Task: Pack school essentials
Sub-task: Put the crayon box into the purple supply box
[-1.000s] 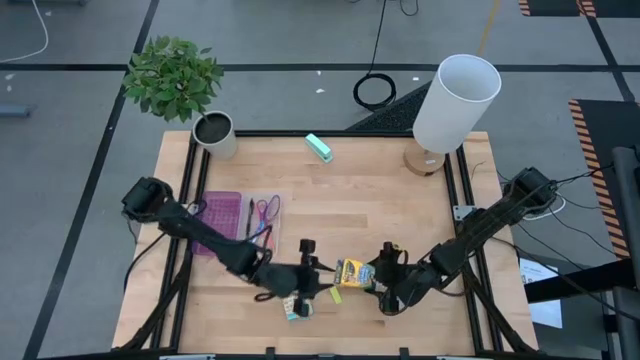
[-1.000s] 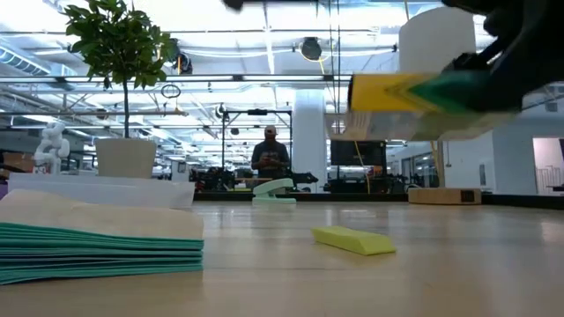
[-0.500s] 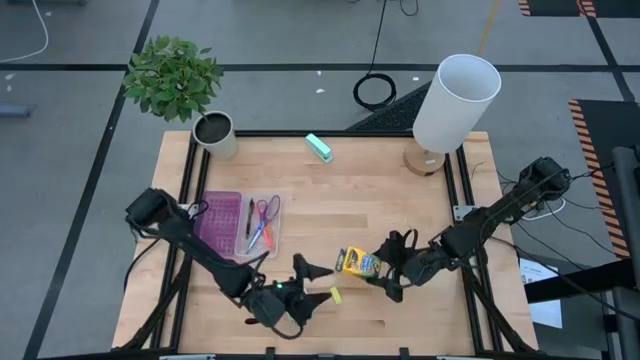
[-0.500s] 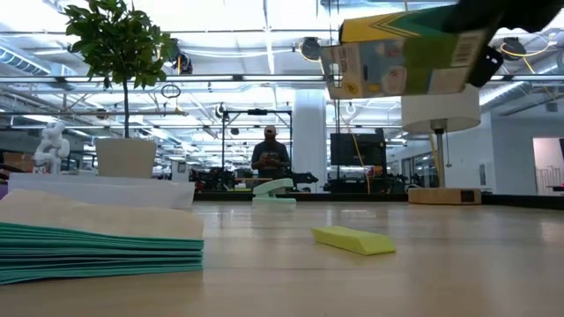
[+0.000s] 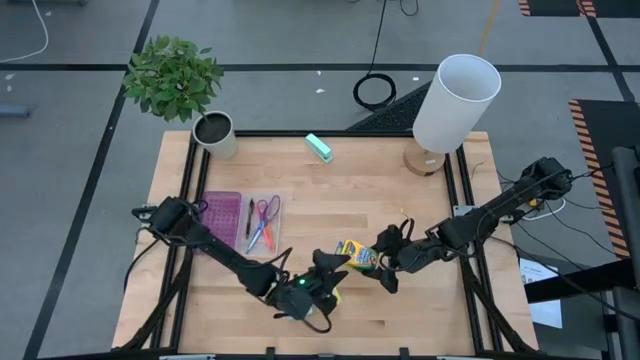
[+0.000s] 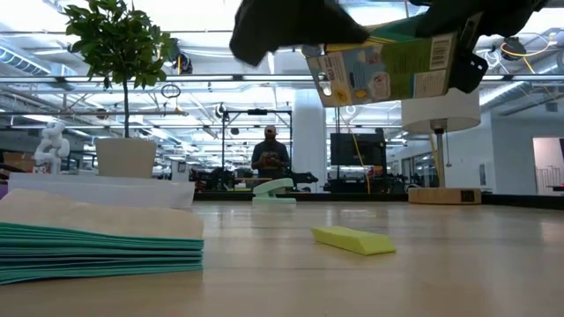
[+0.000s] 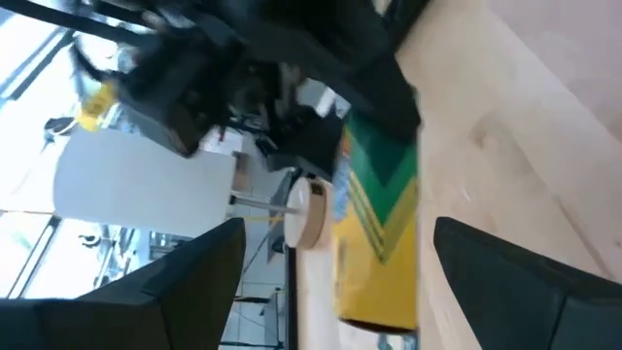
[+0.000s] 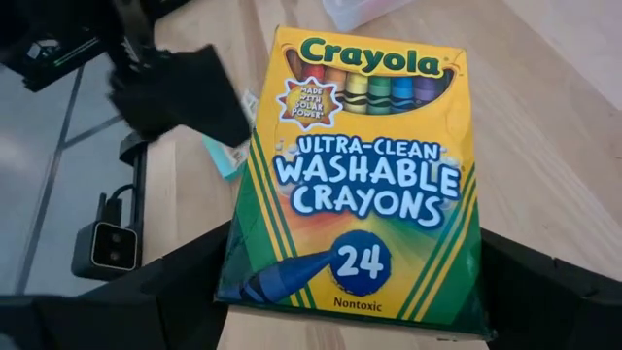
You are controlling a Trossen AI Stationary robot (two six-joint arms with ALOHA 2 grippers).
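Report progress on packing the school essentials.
Scissors, pen and pencils are in the clear tray of the purple case. In hand: the right gripper holds the crayon box above the table, with the left gripper open beside it. Left: the yellow piece lies loose.

right gripper (image 5: 380, 264) holds the crayon box (image 5: 354, 255) beside the left gripper (image 5: 330, 270).

crayon box (image 5: 357, 256) above table (image 5: 400, 210), right of scissors (image 5: 266, 212) | scissors in case (image 5: 222, 215)
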